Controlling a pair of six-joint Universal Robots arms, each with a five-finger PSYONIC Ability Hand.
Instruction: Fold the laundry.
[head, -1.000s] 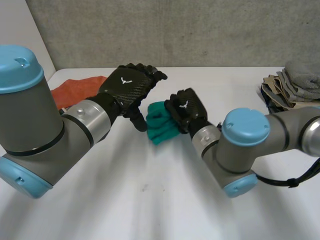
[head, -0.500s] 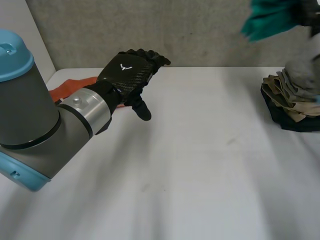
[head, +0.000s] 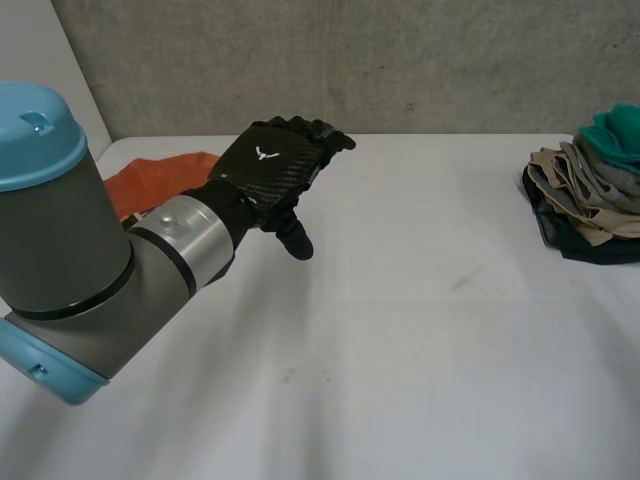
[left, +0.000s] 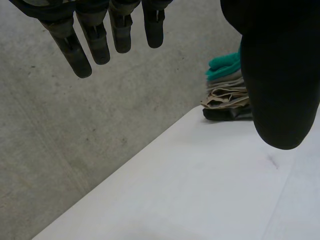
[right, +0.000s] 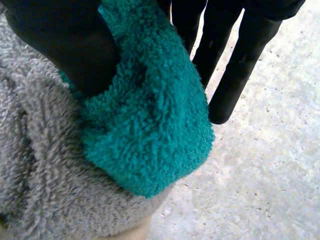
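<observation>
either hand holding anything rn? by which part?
The right hand pinches the teal cloth near its folded end, thumb against fingers, on the grey towel. The left hand is open, empty.

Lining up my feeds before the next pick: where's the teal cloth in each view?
Head view: teal cloth tops the laundry pile at the table's right edge.
Left wrist view: teal cloth tops that pile, beside the left hand's thumb.
Right wrist view: teal cloth pinched between the right hand's thumb and fingers, on a grey towel.
Shared landmark: the laundry pile.
</observation>
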